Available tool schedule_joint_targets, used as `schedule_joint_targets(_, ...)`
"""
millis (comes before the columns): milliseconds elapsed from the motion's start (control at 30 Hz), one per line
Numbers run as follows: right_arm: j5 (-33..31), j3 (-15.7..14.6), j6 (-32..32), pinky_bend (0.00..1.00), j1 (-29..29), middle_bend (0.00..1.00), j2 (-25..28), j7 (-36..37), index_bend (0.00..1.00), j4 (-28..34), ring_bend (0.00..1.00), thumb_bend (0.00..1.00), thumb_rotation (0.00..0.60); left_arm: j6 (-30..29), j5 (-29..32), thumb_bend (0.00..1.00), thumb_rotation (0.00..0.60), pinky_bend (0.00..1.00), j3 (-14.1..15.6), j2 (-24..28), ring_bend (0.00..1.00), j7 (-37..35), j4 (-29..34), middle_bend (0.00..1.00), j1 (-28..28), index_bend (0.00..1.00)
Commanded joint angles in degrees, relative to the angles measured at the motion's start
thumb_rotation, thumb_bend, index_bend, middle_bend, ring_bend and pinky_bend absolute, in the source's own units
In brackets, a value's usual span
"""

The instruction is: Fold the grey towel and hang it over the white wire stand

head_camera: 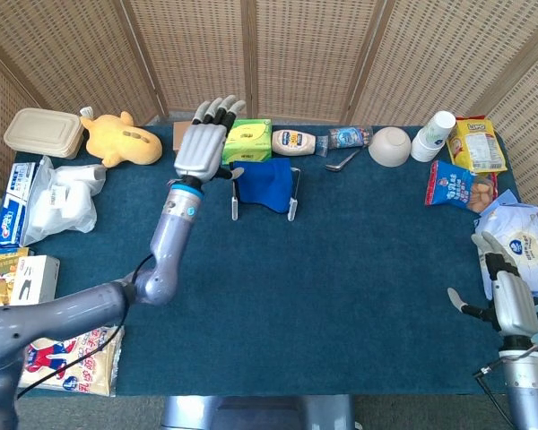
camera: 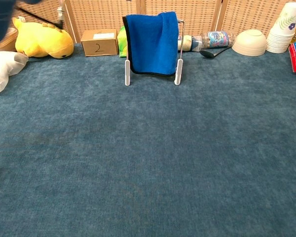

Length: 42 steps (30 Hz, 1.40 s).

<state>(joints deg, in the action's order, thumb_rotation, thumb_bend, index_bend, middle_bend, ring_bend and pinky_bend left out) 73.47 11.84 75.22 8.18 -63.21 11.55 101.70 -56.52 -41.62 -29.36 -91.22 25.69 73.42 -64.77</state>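
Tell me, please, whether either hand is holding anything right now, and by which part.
Nothing is held. The left hand is open beside the stand, clear of the towel; the right hand is open too.

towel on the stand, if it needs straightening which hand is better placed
Left. The left hand hovers open just beside the towel draped over the white wire stand, while the right hand sits at the table's near right corner, far from it.
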Motion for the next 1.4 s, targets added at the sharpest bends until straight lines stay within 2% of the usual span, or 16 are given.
schedule_joint_targets(33, 0.05, 0.67, -1.65, 0.00, 1.42, 0.04, 0.81, 0.44, 0.02, -0.56, 0.00, 0.27, 0.600, -3.14, 0.98, 0.18, 0.600, 0.00, 2.79, 9.74, 0.00, -0.82, 14.46, 0.00, 8.24, 0.09)
schedule_joint_targets(133, 0.23, 1.10, -3.55, 0.00, 2.93, 0.04, 1.17, 1.21, 0.03, -1.02, 0.00, 0.28, 0.600, -3.79, 0.83, 0.19, 0.600, 0.00, 4.61, 14.99, 0.00, -3.03, 22.35, 0.00, 12.89, 0.10)
schedule_joint_targets(300, 0.70, 1.48, -5.82, 0.00, 5.10, 0.04, 1.34, 1.34, 0.03, -1.40, 0.00, 0.30, 0.600, -3.93, 0.36, 0.20, 0.600, 0.00, 7.72, 21.62, 0.00, -7.69, 30.70, 0.00, 19.43, 0.13)
schedule_joint_targets(567, 1.00, 1.80, -9.51, 0.00, 8.84, 0.04, 1.30, -0.13, 0.04, -1.31, 0.00, 0.41, 0.600, -9.50, -9.36, 0.20, 0.600, 0.00, 13.79, 27.96, 0.00, -15.98, 38.77, 0.05, 30.28, 0.17)
schedule_joint_targets(633, 0.63, 1.88, -10.16, 0.00, 9.69, 0.04, 0.94, -0.95, 0.05, -1.14, 0.00, 0.42, 0.600, -12.29, -13.66, 0.20, 0.600, 0.00, 16.31, 29.95, 0.00, -17.24, 41.11, 0.06, 33.84, 0.19)
schedule_joint_targets(733, -0.06, 1.87, -10.18, 0.00, 10.18, 0.04, 0.48, -2.23, 0.05, -0.91, 0.00, 0.41, 0.600, -15.21, -18.19, 0.20, 0.600, 0.00, 18.58, 31.14, 0.00, -18.22, 42.56, 0.07, 36.96, 0.21)
schedule_joint_targets(933, -2.78, 1.08, -8.94, 0.00, 10.47, 0.04, -1.16, -8.26, 0.05, 0.61, 0.00, 0.39, 0.600, -24.59, -26.96, 0.20, 0.600, 0.00, 24.97, 32.72, 0.00, -18.91, 44.86, 0.08, 46.08, 0.22)
schedule_joint_targets(1167, -4.99, 0.06, -7.38, 0.00, 9.94, 0.04, -2.71, -11.82, 0.06, 1.62, 0.00, 0.39, 0.600, -31.48, -32.65, 0.20, 0.600, 0.00, 30.08, 32.36, 0.00, -19.19, 43.96, 0.09, 53.58, 0.23)
schedule_joint_targets(1233, -5.32, -0.36, -6.57, 0.00, 9.53, 0.04, -3.14, -12.65, 0.06, 1.86, 0.00, 0.39, 0.600, -33.09, -33.98, 0.20, 0.600, 0.00, 31.28, 32.38, 0.00, -19.33, 43.69, 0.09, 55.59, 0.23)
schedule_joint_targets(1400, -5.73, -1.27, -5.01, 0.00, 8.63, 0.05, -3.35, -14.61, 0.07, 2.36, 0.00, 0.39, 0.600, -35.78, -35.73, 0.20, 0.600, 0.00, 32.18, 31.79, 0.00, -19.93, 42.98, 0.10, 58.70, 0.24)
